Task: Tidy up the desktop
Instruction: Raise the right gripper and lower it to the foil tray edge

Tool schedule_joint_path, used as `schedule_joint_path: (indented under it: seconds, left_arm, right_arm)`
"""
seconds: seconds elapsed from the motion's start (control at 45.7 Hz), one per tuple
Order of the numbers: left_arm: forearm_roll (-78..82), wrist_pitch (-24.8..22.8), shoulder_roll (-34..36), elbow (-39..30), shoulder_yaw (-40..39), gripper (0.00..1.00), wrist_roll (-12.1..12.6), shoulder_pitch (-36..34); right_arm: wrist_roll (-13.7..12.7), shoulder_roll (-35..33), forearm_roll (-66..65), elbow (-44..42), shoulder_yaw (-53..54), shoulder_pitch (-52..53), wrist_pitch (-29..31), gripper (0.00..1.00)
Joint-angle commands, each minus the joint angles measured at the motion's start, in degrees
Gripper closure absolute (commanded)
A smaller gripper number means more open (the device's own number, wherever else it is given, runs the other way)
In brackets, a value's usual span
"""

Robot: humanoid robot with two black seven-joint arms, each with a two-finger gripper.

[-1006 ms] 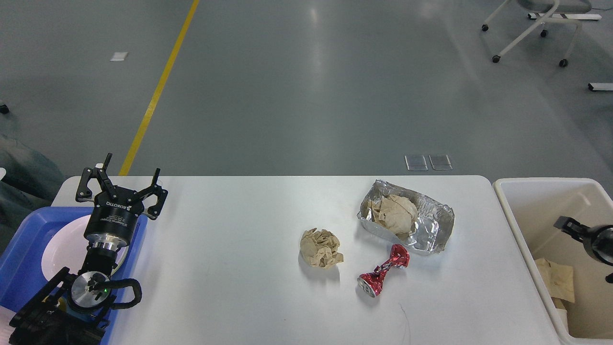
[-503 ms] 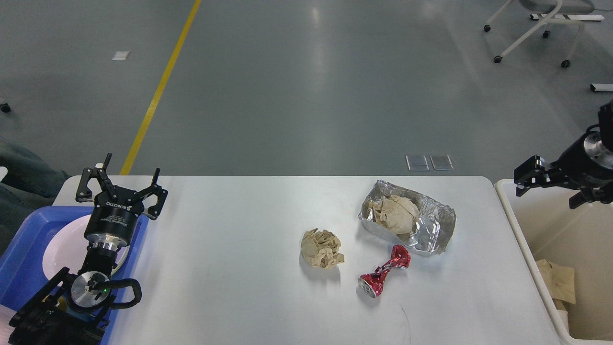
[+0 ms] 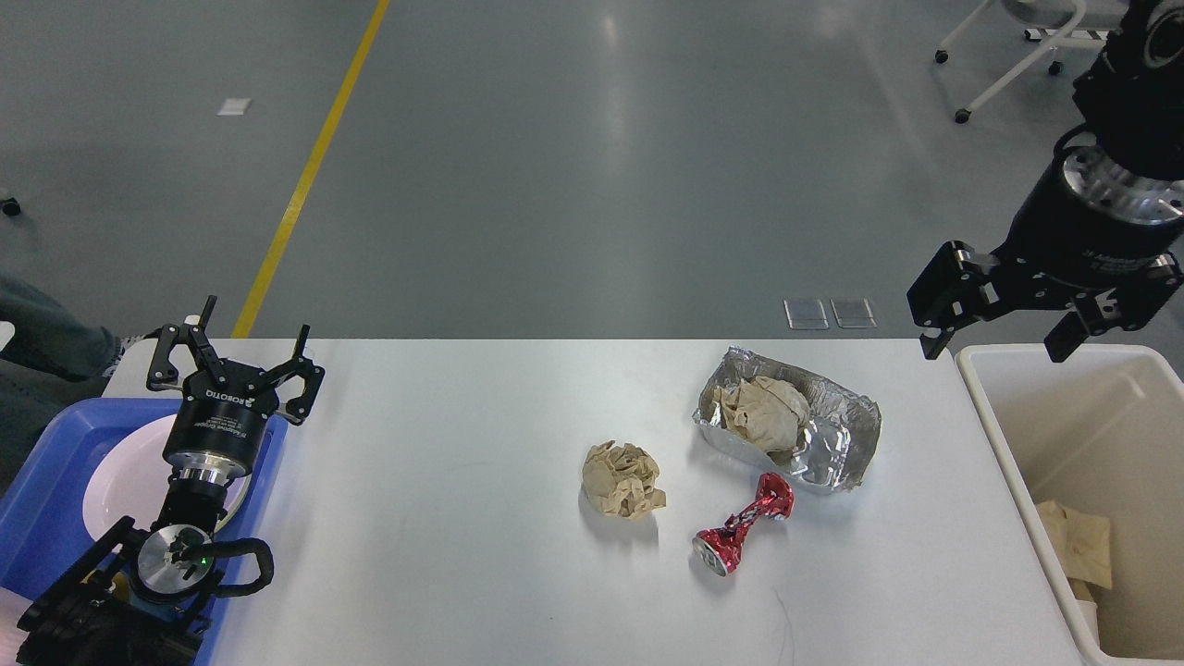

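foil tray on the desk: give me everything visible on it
The foil tray is a crumpled, shiny silver rectangular container with dented, uneven walls, open top up. It sits on the white desktop, right of centre near the far edge. A wad of brown paper fills its left part. The crushed red can lies just in front; whether they touch is unclear.

Robotics lab (yellow floor line (image 3: pixel 310 171))

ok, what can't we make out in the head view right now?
- Cream bin: right side and near end cut off by the frame edge, so its full contents are unknown.
- White plate in the blue tray: partly hidden behind the left pincer.
- Foil tray: crumpled paper covers its bottom.
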Motion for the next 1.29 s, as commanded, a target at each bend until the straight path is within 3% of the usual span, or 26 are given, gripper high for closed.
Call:
schedule_joint_path:
  seconds: [0.0,0.372,0.547,1.006,1.268]
  left_arm:
    - [0.00,-0.02,0.01,0.00,0.00,0.04,-0.06,0.01]
    - [0.00,0.07,0.01,0.00,0.00,0.04,0.03,0.01]
    - [0.00,-0.02,0.01,0.00,-0.08,0.04,0.03,0.01]
    - [0.00,0.07,0.01,0.00,0.00,0.04,0.03,0.01]
    - [0.00,-0.02,0.01,0.00,-0.08,0.04,-0.05,0.01]
  right_arm:
    - [-0.62,1.70,4.10,4.43,-0.31,5.54,-0.01,0.00]
    - [-0.62,2.49,5.33,4.96,0.22,5.73,-2.09,0.00]
    - [-0.53,2.31,5.51,4.26,-0.49,1.96,-7.01,0.00]
    - [-0.44,4.15,11.40,-10.76,1.71,-30.47,-25.64,0.00]
    - [0.96,5.30,10.34,-32.20,4.86,-52.61,-29.17,0.05]
